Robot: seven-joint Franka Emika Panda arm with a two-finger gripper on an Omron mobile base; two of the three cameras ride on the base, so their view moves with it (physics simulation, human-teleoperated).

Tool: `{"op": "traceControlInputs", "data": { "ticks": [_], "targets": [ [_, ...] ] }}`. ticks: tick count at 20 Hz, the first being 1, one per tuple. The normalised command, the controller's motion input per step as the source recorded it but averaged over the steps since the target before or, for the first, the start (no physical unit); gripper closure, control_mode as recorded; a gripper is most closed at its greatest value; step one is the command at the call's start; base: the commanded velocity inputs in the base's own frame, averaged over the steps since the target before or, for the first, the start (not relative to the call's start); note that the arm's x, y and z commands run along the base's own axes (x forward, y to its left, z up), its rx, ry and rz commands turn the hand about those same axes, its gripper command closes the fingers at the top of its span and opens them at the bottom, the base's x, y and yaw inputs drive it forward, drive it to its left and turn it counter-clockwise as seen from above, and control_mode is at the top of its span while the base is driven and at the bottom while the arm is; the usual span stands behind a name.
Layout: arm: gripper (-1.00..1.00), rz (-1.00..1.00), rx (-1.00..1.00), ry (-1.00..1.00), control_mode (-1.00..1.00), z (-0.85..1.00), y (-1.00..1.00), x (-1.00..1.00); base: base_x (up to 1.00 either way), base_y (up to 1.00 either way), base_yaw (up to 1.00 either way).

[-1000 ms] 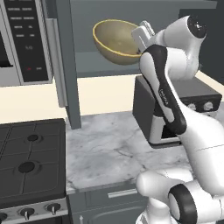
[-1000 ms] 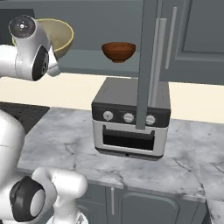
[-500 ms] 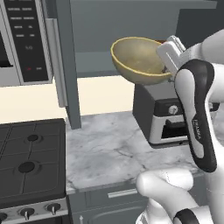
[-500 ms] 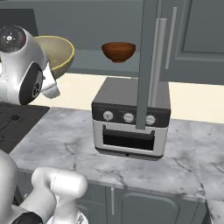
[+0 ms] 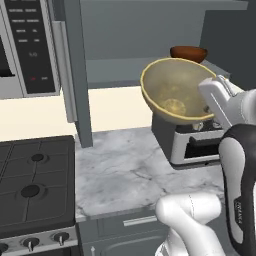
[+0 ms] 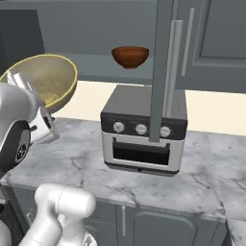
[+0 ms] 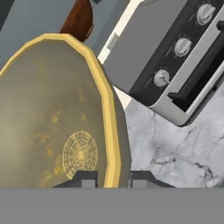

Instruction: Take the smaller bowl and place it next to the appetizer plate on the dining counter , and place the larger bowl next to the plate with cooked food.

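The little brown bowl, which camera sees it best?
The right base view: the smaller bowl shows whole on the shelf above the toaster oven. In the left base view the larger bowl hides its lower part. The hand view catches a brown sliver behind the larger bowl's rim.

Bench: grey-white marbled stone bench [image 5: 130, 170] over dark grey cabinet fronts [image 6: 158, 226].
Wall: pale cream backsplash strip [image 5: 115, 107] behind the bench, dark grey upper cabinets [image 6: 216, 43] above it.
Shelf: grey open shelf [image 6: 91, 65] in the recess under the cabinets.
Cooker: black gas hob [image 5: 32, 187] with round knobs, left of the bench.
Microwave: silver and black built-in microwave [image 5: 25, 47] above the hob.
Small oven: grey countertop toaster oven [image 6: 143, 129] with three dials, standing on the bench.
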Motion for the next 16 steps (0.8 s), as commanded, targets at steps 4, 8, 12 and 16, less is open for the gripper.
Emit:
{"op": "traceControlInputs", "data": {
  "ticks": [4,8,12,16],
  "targets": [
    [1.00,0.00,0.00,0.00,1.00,0.00,0.00,0.00,-0.99,-0.08,-0.02],
    [1.00,0.00,0.00,0.00,1.00,0.00,0.00,0.00,-1.00,0.02,0.00],
    [1.00,0.00,0.00,0.00,1.00,0.00,0.00,0.00,-1.00,0.26,0.16],
    [1.00,0.00,0.00,0.00,1.00,0.00,0.00,0.00,-0.80,0.09,0.67]
  ]
}}
